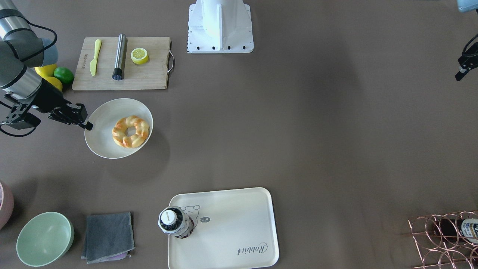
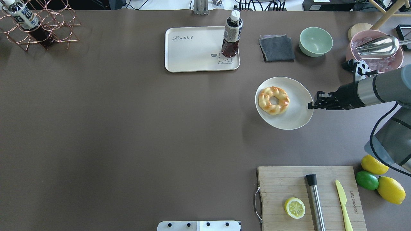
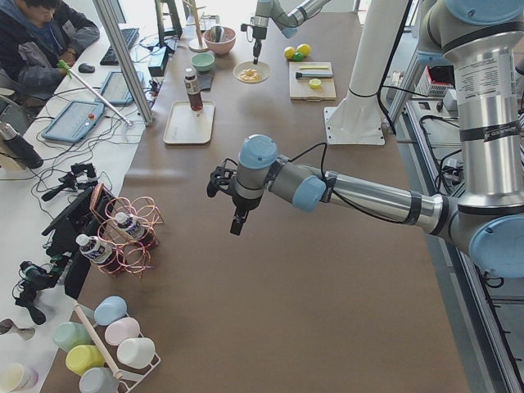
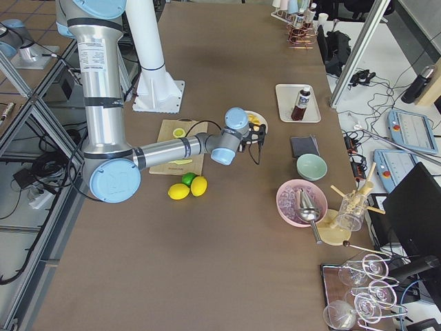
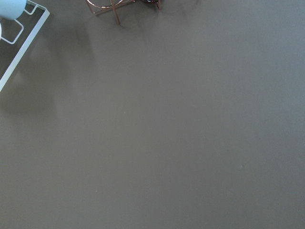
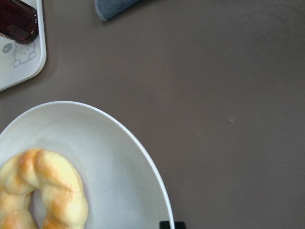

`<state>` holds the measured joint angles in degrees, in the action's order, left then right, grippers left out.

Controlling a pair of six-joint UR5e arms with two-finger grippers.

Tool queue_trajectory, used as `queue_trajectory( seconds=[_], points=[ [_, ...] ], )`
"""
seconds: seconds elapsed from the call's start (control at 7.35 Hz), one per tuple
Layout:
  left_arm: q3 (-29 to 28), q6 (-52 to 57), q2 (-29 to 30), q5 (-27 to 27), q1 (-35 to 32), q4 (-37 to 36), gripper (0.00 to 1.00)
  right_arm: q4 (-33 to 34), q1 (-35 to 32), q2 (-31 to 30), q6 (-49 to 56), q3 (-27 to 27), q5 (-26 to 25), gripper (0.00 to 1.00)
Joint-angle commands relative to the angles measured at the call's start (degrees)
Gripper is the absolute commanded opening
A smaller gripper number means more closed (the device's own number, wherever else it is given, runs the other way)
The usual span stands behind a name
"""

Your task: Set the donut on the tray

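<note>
The donut (image 1: 130,131) is golden and twisted. It lies on a round white plate (image 1: 104,112), and shows in the overhead view (image 2: 274,100) and the right wrist view (image 6: 43,191). The cream tray (image 1: 231,224) with "Rabbit" script sits at the table's far edge (image 2: 192,51), with a dark drink bottle (image 2: 231,35) standing on its corner. My right gripper (image 2: 310,105) grips the plate's rim, beside the donut, holding the plate up (image 1: 88,126). My left gripper (image 1: 459,76) hangs far off over bare table and looks open and empty.
A wooden cutting board (image 2: 276,179) holds a lemon half (image 2: 294,208), a metal rod (image 2: 315,200) and a yellow knife (image 2: 343,200). Lemons and a lime (image 2: 367,179) lie beside it. A green bowl (image 2: 316,41), grey cloth (image 2: 276,48), pink bowl (image 2: 375,51) and copper rack (image 2: 38,29) line the far edge.
</note>
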<state>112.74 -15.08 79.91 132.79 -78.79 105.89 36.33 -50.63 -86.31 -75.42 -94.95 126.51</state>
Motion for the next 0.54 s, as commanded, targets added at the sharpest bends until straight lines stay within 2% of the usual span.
queue_trajectory(
  seconds=[0.0, 0.27, 0.41],
  points=[
    [0.0, -28.9, 14.1, 2.7, 13.2, -0.1, 0.97, 5.4, 4.9, 7.0, -7.5, -2.3, -4.0, 0.00],
    [-0.8, -51.4, 25.9, 2.2, 23.3, -0.2, 0.97, 23.3, 10.3, 16.5, -11.8, -7.7, -9.8, 0.00],
    [-1.8, -65.5, 31.6, -0.7, 29.5, -0.2, 0.97, 28.9, 12.4, 19.7, -13.2, -9.4, -12.1, 0.00]
  ],
)
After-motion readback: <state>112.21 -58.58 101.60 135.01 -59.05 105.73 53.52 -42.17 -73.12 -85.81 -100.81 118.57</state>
